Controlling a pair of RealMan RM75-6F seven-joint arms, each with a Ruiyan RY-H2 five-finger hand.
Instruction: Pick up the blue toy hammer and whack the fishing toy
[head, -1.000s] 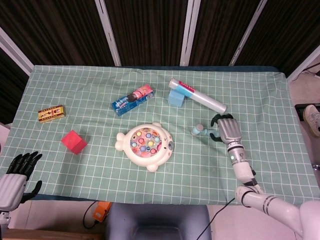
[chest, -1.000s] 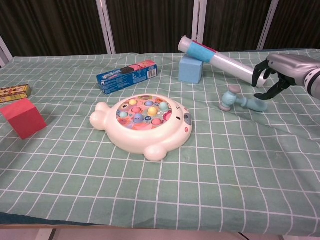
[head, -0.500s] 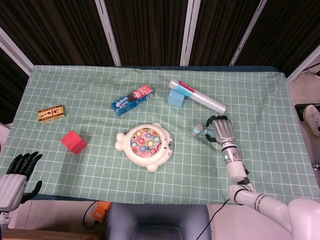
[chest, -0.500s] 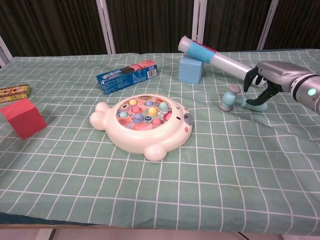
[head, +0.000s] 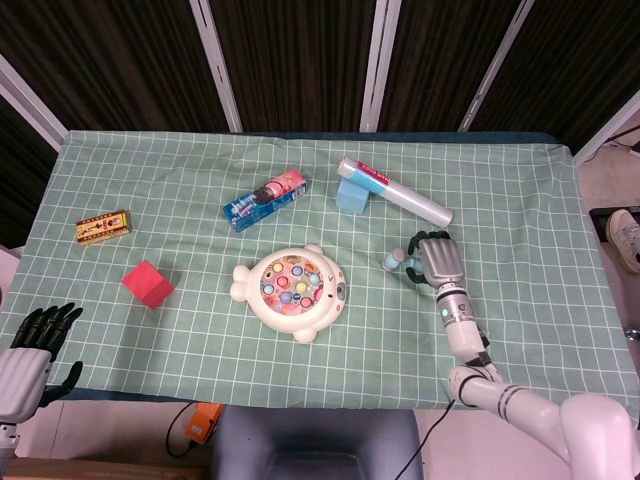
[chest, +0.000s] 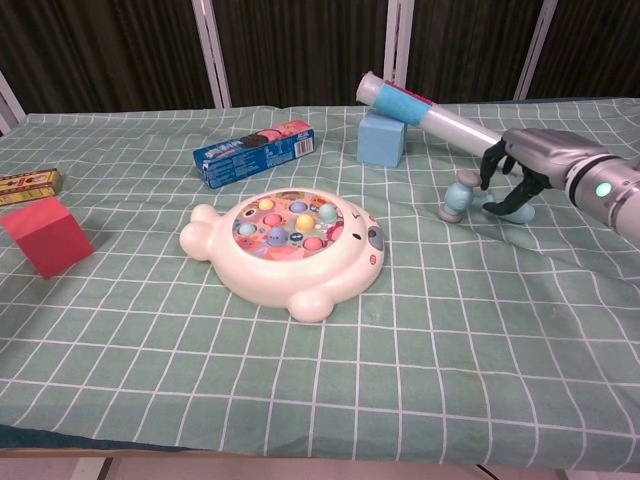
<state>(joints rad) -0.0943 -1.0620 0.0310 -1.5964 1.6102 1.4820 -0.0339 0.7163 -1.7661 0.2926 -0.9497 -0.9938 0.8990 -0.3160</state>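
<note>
Left hand hanging off the front-left corner of the tabletop, fingers spread, gripping nothing. Yellow box near the left edge, print too small to read. Red cube just in front of that. Blue cookie pack toward the back, middle-left, with dark sandwich cookies pictured, lettering not legible. White fishing toy roughly mid-table, colourful knobs in its round well. Light blue block behind it, with a clear tube leaning on top, blue label band unreadable. Blue toy hammer lying flat right of the fishing toy, toward the right edge. Right hand curled over the hammer's handle, fingers arched down around it; can't tell if the grip is actually closed.
</note>
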